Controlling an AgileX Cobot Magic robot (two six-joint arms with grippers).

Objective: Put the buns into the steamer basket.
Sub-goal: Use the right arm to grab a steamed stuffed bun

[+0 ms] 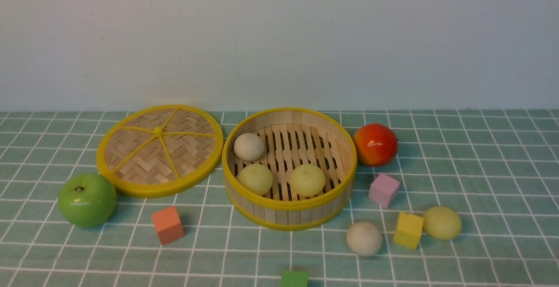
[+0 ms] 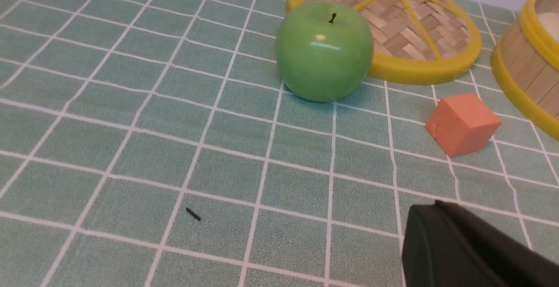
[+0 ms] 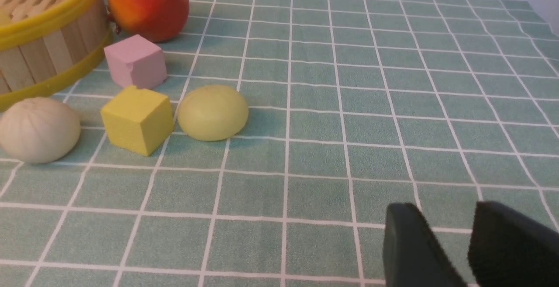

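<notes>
1. The right gripper (image 3: pixel 450 217) has its jaws spread with nothing between them. It hangs low over bare cloth (image 3: pixel 349 169), well apart from any bun.
2. The left gripper (image 2: pixel 432 217) has its jaws pressed together and holds nothing. The green apple (image 2: pixel 324 51) and orange cube (image 2: pixel 463 123) lie ahead of it, with no loose bun on that side.
3. Outward from the right gripper, the yellow-green bun (image 3: pixel 212 112) comes first, just beside the yellow cube (image 3: pixel 136 119); I cannot tell whether they touch. Past the cube is the off-white bun (image 3: pixel 38 129), near the wall of the steamer basket (image 3: pixel 48 55).
4. Step, as judged: between picks, partway through loading, with two buns left on the cloth, both on the right side.
5. The next move calls for the right arm to reach the yellow-green bun and straddle it with open jaws. The jaws should close across the sides clear of the yellow cube, so the cube is not nudged or pinched along with it.
6. Count of buns: five. Two are on the cloth. In the basket are a second off-white bun (image 1: pixel 249 146) and two more yellow-green buns (image 1: pixel 255 178) (image 1: pixel 307 180).
7. Count of the rest:
   - Apples, two: the green one and the red apple (image 1: pixel 375 144).
   - Cubes, four: orange, yellow, the pink cube (image 1: pixel 384 189) and the green cube (image 1: pixel 294 279).
   - One basket and one lid (image 1: pixel 159 149), which lies flat beside the basket.
</notes>
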